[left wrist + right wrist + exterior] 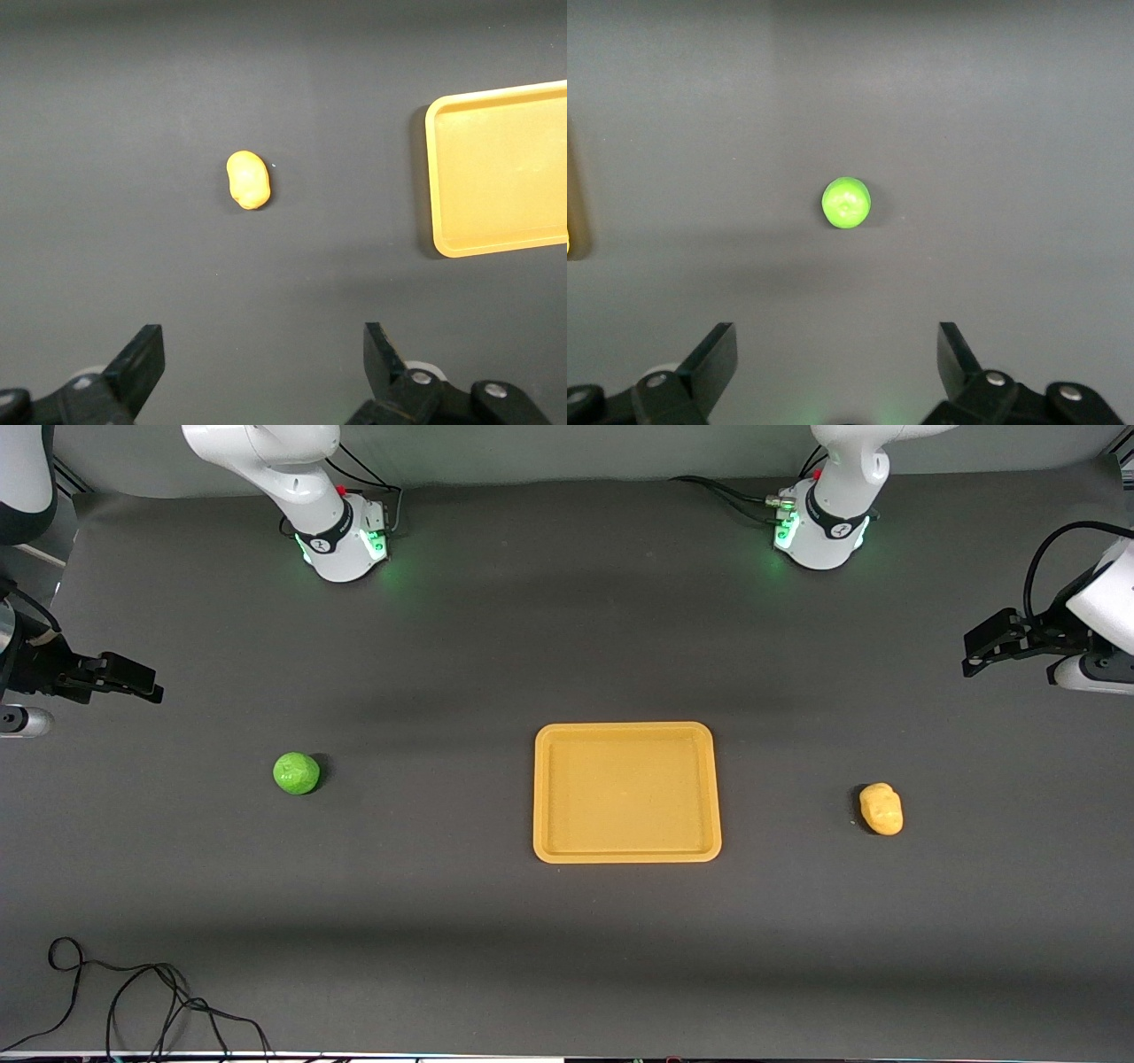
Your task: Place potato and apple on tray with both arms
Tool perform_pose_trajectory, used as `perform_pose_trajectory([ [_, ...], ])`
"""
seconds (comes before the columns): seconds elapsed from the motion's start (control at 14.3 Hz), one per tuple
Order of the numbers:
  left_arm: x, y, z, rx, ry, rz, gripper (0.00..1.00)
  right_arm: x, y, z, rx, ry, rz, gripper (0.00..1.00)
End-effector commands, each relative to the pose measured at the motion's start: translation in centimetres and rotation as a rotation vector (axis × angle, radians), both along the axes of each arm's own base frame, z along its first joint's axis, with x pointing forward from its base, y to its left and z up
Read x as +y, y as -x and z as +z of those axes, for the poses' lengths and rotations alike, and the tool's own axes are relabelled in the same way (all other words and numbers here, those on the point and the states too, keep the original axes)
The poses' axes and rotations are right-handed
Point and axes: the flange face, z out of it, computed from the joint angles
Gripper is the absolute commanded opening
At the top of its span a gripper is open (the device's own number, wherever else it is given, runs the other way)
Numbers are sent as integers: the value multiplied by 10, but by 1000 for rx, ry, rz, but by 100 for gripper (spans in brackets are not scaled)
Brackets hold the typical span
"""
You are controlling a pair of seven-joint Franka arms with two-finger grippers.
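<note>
1. Dark grey surface (496, 646) carried a tray, two pieces of produce and a loose black cable (133, 1001) at the edge nearest the front camera.
2. Tray (627, 855), mustard-yellow with a low rim, lay flat at mid-surface with nothing in it.
3. Apple (297, 773), round and bright green, sat on the surface toward the right arm's end, well apart from the tray.
4. Potato (881, 809), lumpy and yellow, lay toward the left arm's end, also well apart from the tray.
5. Right gripper (837, 363) hung in the air over bare surface near the apple, jaws spread wide, holding nothing.
6. Left gripper (264, 367) hung over bare surface near the potato, jaws likewise wide apart and empty.
</note>
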Motion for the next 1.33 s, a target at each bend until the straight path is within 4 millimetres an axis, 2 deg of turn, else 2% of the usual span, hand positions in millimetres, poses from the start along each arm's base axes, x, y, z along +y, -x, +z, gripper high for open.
perform_pose_trajectory([
  [0.0, -3, 3, 8, -19, 15, -15, 100, 2, -2, 6, -5, -20, 4, 100],
  [0.91, 2, 1, 3, -9, 16, 1, 100, 3, -5, 6, -8, -20, 9, 100],
  [1.05, 4, -4, -6, 4, 18, 9, 100, 3, -5, 7, -10, -20, 9, 100],
  [1.19, 14, -18, -29, 28, 24, 23, 100, 3, -5, 7, -11, -20, 9, 100],
  [1.26, 19, -28, -48, 49, 29, 32, 100, 3, -5, 7, -11, -20, 9, 100],
])
